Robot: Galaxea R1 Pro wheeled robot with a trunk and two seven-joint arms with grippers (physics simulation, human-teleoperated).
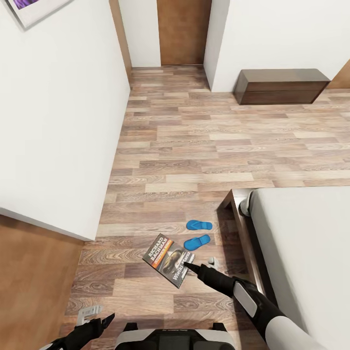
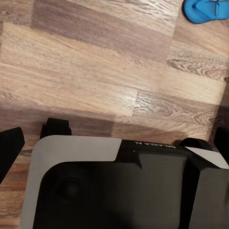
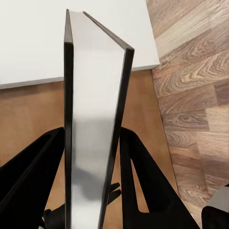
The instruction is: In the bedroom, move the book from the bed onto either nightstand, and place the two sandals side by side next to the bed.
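Book (image 1: 168, 260) is off the bed (image 1: 311, 243), pinched edge-on in the closed right gripper (image 1: 188, 265) but not on a nightstand yet, and both sandals (image 1: 198, 233) already sit paired by the frame.

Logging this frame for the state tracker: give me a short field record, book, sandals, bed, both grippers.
book: off the bed, held above the floor, clamped between the jaws in the right wrist view
right gripper: shut on book
left gripper: low at the robot's left, open, holds nothing
sandals: two, blue, and, on the floor beside the bed frame, close together
bed: at right, mattress bare in the part seen
floor: wood plank
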